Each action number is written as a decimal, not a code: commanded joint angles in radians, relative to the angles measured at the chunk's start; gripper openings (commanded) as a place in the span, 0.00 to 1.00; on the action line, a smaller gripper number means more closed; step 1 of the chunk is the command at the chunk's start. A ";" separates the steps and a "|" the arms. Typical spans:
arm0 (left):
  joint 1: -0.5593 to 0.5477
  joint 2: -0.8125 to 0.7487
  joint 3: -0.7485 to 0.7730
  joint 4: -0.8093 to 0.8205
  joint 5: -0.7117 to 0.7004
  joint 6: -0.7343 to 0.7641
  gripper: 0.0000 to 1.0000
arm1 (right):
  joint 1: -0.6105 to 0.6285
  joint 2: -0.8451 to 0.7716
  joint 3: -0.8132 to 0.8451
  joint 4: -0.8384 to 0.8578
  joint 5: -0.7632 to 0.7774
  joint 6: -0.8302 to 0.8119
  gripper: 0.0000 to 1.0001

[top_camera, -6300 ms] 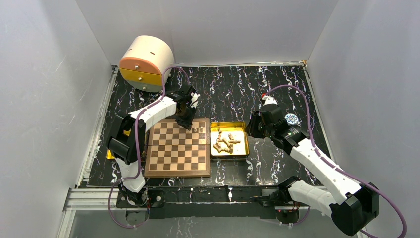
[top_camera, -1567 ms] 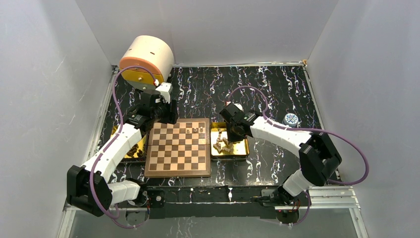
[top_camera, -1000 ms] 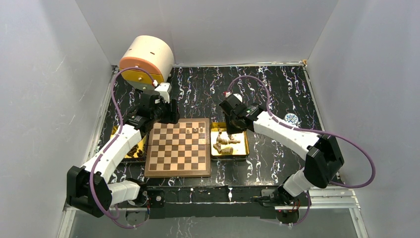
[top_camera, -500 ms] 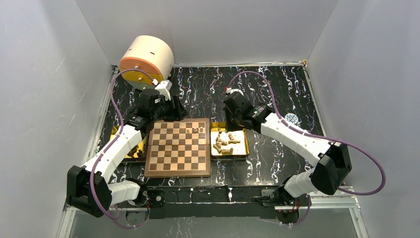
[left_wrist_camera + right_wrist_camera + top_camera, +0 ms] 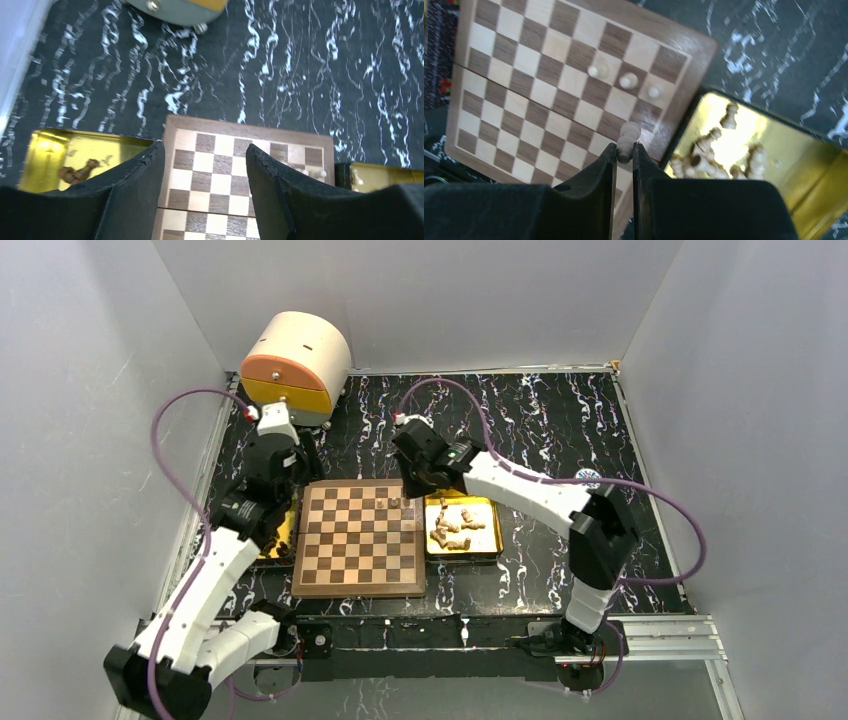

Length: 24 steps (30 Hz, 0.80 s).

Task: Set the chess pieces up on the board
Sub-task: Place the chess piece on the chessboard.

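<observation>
The board [image 5: 350,552] lies at the table's centre, with three light chess pieces [image 5: 628,80] standing in a row near its far right corner. My right gripper [image 5: 624,148] hangs over that corner, shut on one light chess piece [image 5: 629,134] that sticks out past the fingertips. More light pieces [image 5: 704,150] lie jumbled in the gold tray [image 5: 497,532] right of the board. My left gripper [image 5: 204,148] is open and empty, above the board's far left corner [image 5: 220,145]. In the top view it [image 5: 283,498] sits at the board's left edge.
A second gold tray [image 5: 42,150] left of the board holds a dark piece [image 5: 80,170] and is partly hidden under the left arm. A cream and orange round drawer unit [image 5: 295,365] stands at the back left. A small round blue-white object [image 5: 588,478] lies at the right.
My right arm swung left from above the right tray to the board's far right corner, carrying a light piece. My left arm pulled back leftward to the board's far left corner.
</observation>
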 commanded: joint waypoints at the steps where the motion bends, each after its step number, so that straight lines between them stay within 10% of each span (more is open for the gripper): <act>1: 0.000 -0.135 -0.016 -0.007 -0.176 0.053 0.59 | 0.021 0.101 0.179 0.029 -0.006 -0.028 0.21; 24: -0.001 -0.319 -0.138 0.085 -0.259 0.131 0.59 | 0.053 0.596 0.796 -0.170 0.021 -0.125 0.24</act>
